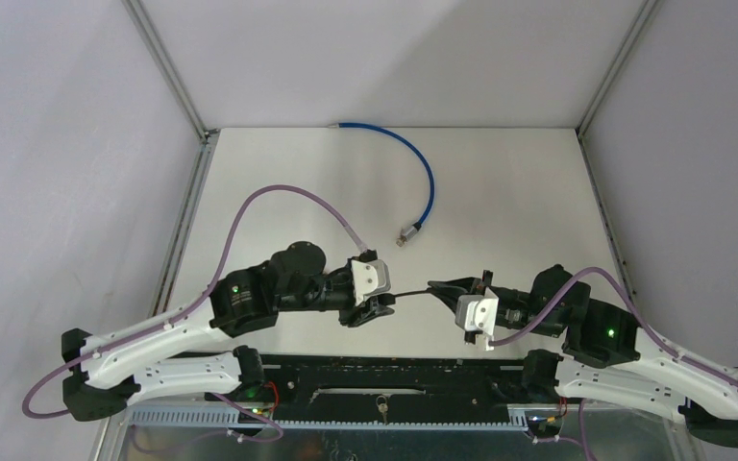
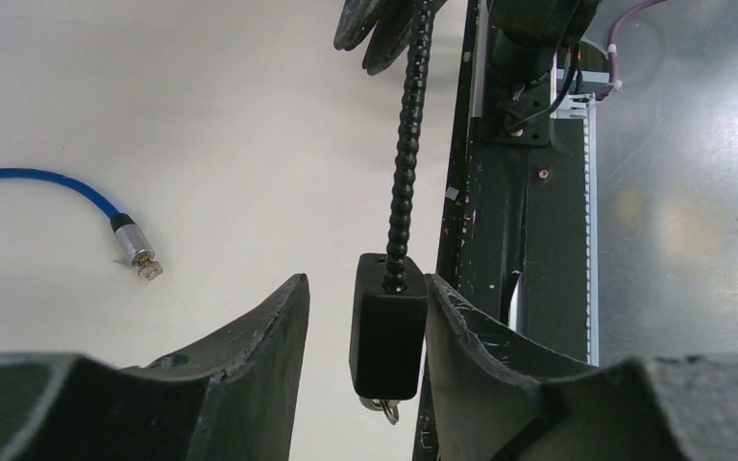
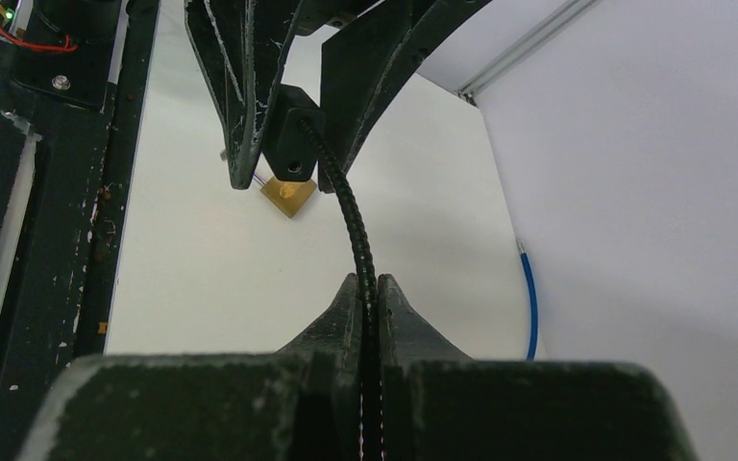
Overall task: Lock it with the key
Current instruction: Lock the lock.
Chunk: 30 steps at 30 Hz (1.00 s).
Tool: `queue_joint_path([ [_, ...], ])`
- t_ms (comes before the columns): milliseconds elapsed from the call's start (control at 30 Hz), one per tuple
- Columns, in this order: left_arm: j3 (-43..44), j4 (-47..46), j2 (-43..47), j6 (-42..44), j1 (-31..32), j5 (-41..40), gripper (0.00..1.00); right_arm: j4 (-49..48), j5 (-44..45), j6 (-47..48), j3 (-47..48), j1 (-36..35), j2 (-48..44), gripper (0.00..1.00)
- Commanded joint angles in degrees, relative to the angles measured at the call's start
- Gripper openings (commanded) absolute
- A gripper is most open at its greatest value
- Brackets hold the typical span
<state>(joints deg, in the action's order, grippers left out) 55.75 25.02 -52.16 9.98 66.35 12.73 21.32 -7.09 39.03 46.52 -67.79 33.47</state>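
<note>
A black cable lock hangs between the arms. Its block-shaped body (image 2: 387, 327) sits between my left gripper's (image 2: 365, 283) open jaws, against the right finger and apart from the left one. A small metal ring (image 2: 385, 409) hangs under the body. The ribbed black cable (image 2: 404, 163) runs from the body to my right gripper (image 3: 367, 280), which is shut on it. In the right wrist view a brass-coloured piece (image 3: 288, 197) shows beneath the lock body (image 3: 293, 144). From above, the left gripper (image 1: 377, 305) and right gripper (image 1: 439, 288) face each other near the table's front.
A blue cable (image 1: 423, 168) with a metal end plug (image 2: 135, 252) lies on the white table at the back centre. A black rail (image 1: 375, 375) runs along the near edge between the arm bases. Aluminium frame posts and grey walls enclose the table.
</note>
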Motion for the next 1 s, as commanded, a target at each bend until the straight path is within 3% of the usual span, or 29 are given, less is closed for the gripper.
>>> queue_joint_path([
  [0, 2.22, -0.7, 0.0, -0.35, -0.17, 1.11, 0.49, -3.56, 0.25, -0.53, 1.86, -0.35, -0.45, 0.0],
  [133, 2.26, -0.96, -0.14, -0.39, -0.17, 1.15, 0.38, -3.41, 0.04, -0.7, 1.9, -0.37, -0.34, 0.0],
  [333, 2.24, -1.39, -0.57, -1.09, -0.17, 0.07, 0.0, -3.36, 0.76, -0.94, 1.91, -0.39, -0.21, 0.0],
  [367, 2.04, -1.51, -0.62, -1.35, -0.17, -0.74, 0.0, -3.39, 1.06, -0.97, 1.91, -0.4, -0.16, 0.0],
  [533, 1.77, -1.75, -0.3, -2.33, -0.49, -5.39, 0.0, -2.3, 2.49, -1.45, 1.91, -0.41, -0.86, 0.32],
  [600, 1.67, -1.71, 0.14, -2.75, -1.04, -6.58, 0.0, -1.3, 3.86, -1.57, 1.91, -0.4, -1.48, 0.4],
  [967, 1.47, -0.8, 2.72, -3.6, -4.01, -8.9, 0.0, 4.83, 14.92, -5.71, 0.57, -0.5, -1.84, 0.5],
])
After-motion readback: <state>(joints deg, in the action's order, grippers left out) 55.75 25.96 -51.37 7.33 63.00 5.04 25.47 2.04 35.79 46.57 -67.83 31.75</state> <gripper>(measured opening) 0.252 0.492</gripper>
